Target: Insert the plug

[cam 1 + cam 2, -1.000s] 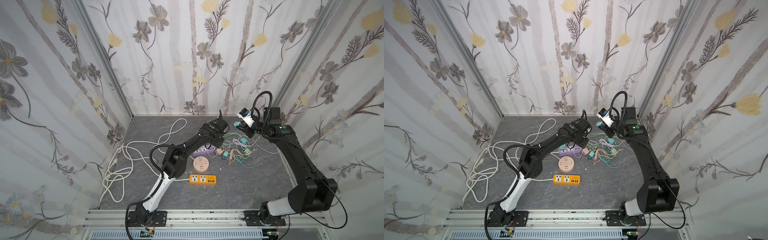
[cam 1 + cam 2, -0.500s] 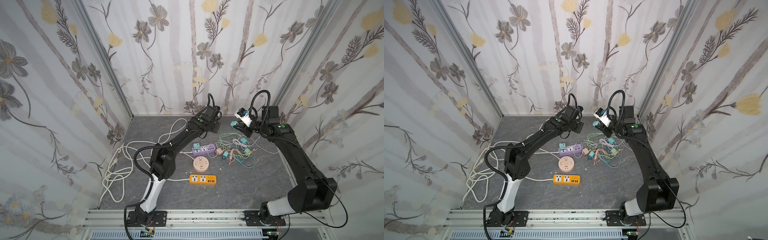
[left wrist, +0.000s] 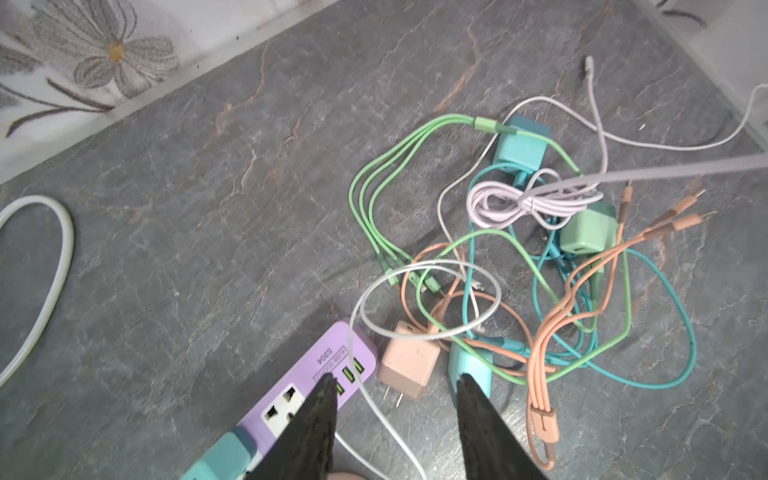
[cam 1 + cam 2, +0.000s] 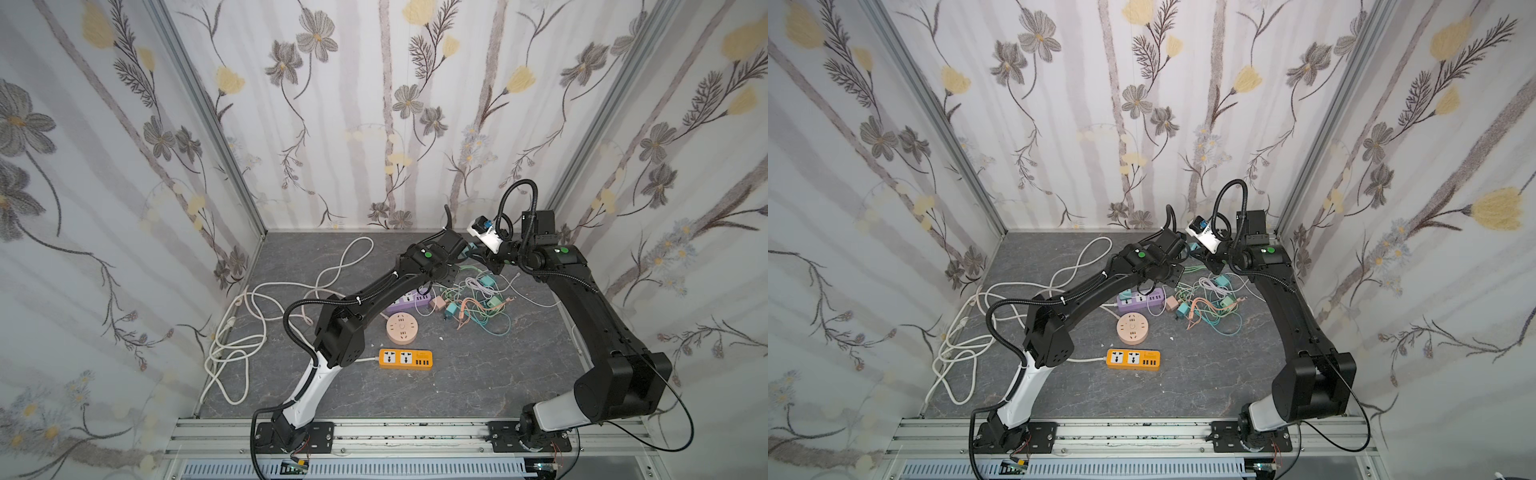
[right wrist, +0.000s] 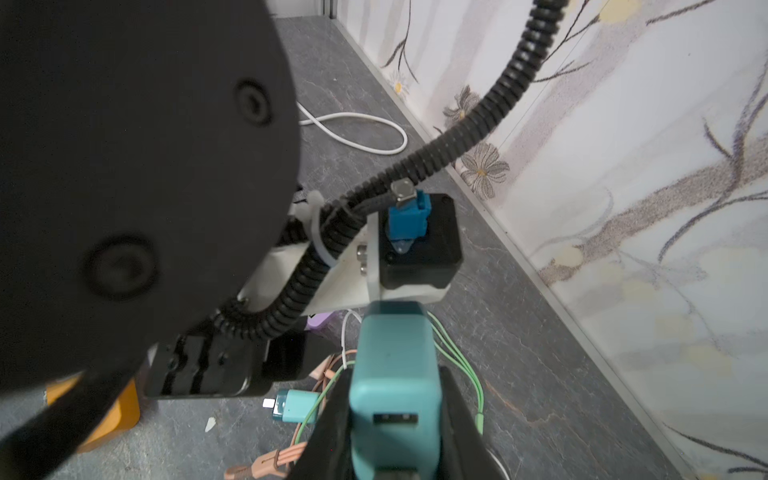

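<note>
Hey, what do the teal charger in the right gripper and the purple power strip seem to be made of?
The teal charger looks like moulded plastic, matte: rounded edges, soft even sheen, no grain. The purple power strip also seems plastic, smooth and slightly glossy, with printed lettering and a white socket insert.

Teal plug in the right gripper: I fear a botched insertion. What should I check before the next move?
1. Grip: teal plug clamped in right gripper: ok.
2. Prong direction: cannot tell, hidden from every view.
3. Target: purple strip shows one free socket: ok.
4. Helper: left gripper open, holding nothing: ok.
5. Path: left arm crowds close in front of the plug: not ok.
</note>
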Action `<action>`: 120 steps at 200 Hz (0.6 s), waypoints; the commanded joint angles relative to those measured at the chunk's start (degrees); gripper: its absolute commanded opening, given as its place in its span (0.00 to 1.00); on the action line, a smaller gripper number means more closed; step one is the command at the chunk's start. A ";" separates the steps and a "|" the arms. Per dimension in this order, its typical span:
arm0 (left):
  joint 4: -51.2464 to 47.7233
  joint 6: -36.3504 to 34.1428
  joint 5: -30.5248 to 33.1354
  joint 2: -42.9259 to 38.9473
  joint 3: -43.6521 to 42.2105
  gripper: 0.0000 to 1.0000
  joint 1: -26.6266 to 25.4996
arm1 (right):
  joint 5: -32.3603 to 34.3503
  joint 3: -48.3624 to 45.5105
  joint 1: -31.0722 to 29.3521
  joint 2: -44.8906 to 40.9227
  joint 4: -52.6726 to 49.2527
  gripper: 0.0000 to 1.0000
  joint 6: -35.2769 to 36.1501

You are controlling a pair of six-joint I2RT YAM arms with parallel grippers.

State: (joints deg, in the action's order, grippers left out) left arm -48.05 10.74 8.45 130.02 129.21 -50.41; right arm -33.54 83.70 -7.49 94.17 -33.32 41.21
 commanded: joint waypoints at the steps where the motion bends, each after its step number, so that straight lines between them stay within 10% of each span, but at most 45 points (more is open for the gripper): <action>1: -2.93 8.19 5.26 0.33 -2.20 0.51 -1.41 | 0.47 -1.10 0.01 -1.00 1.42 0.00 0.84; 120: 6.49 17.59 4.97 1.09 -12.75 0.43 -0.18 | 1.37 -3.02 0.26 -1.79 1.32 0.00 1.25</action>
State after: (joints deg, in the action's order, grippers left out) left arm -44.21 26.89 14.06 130.45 116.57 -50.94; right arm -31.53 80.47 -7.25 92.68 -33.30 42.06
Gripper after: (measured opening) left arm 0.488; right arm 0.250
